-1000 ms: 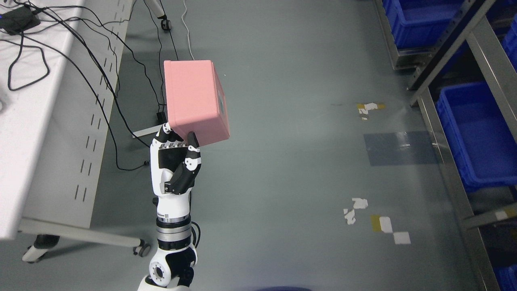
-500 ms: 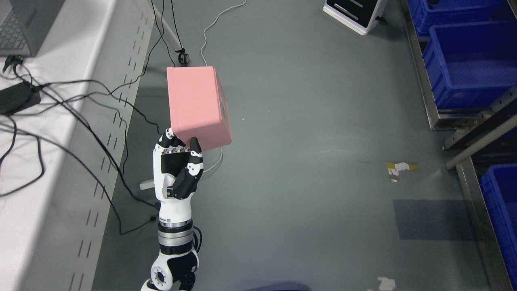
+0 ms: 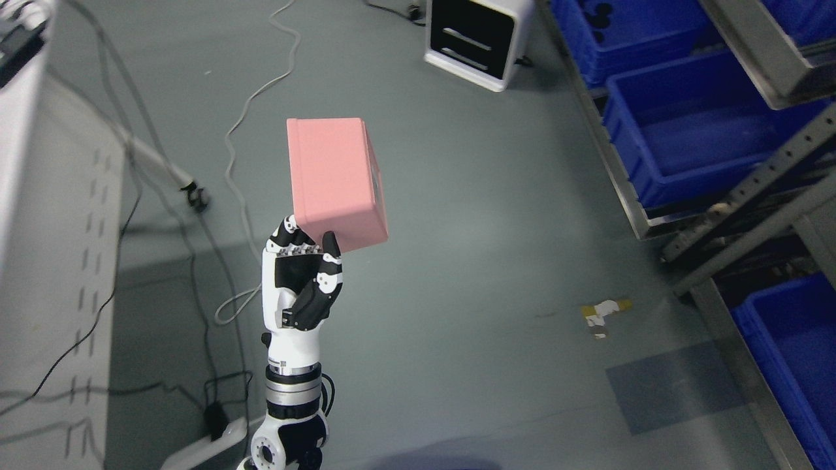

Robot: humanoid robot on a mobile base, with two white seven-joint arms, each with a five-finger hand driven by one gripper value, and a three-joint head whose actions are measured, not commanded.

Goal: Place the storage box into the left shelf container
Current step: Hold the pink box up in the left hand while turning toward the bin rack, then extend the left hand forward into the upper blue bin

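Note:
A pink storage box [image 3: 335, 181] is held up above the grey floor in the head view, left of the middle. My left hand [image 3: 302, 277] rises from the bottom edge, palm toward the camera, and is shut on the box's lower end, with the thumb [image 3: 326, 261] over its near face. Blue shelf containers [image 3: 702, 124] sit in a metal rack [image 3: 751, 196] at the upper right, well to the right of the box. My right hand does not show.
A white table [image 3: 39, 215] with hanging black cables runs along the left edge. A white and black device [image 3: 475, 40] stands on the floor at the top. A white cable [image 3: 248, 130] snakes across the floor. Another blue bin [image 3: 793, 356] sits at the lower right.
The whole picture has shifted, so the camera has turned: the table slid out to the left and the rack with blue bins came in at the right. The hand keeps its hold on the box.

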